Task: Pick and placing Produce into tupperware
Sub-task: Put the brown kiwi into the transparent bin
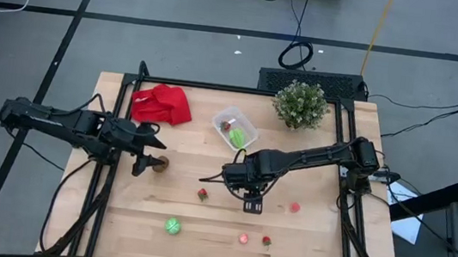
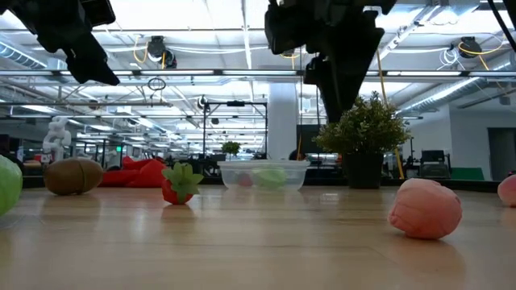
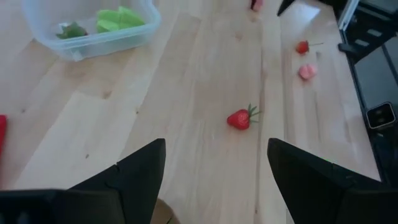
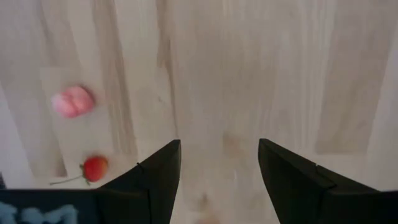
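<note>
From above I count six loose pieces of tiny toy produce on the wooden table [image 1: 303, 241]: a brown one [image 1: 160, 164] beside my left gripper [image 1: 147, 153] near the left edge, a red strawberry [image 1: 202, 195], a green ball [image 1: 173, 226], two pink pieces [image 1: 294, 208] and a small red one [image 1: 266, 241] toward the front edge. The small clear plastic rectangular tupperware [image 1: 235, 128] sits toward the back edge, between the red cloth [image 1: 163, 104] and the bushy green potted plant [image 1: 301, 105], holding a green and a reddish piece. The left wrist view shows the left fingers spread apart with nothing between them, and the right wrist view shows the right gripper [image 1: 251, 204], mid-table, parted over bare wood.
</note>
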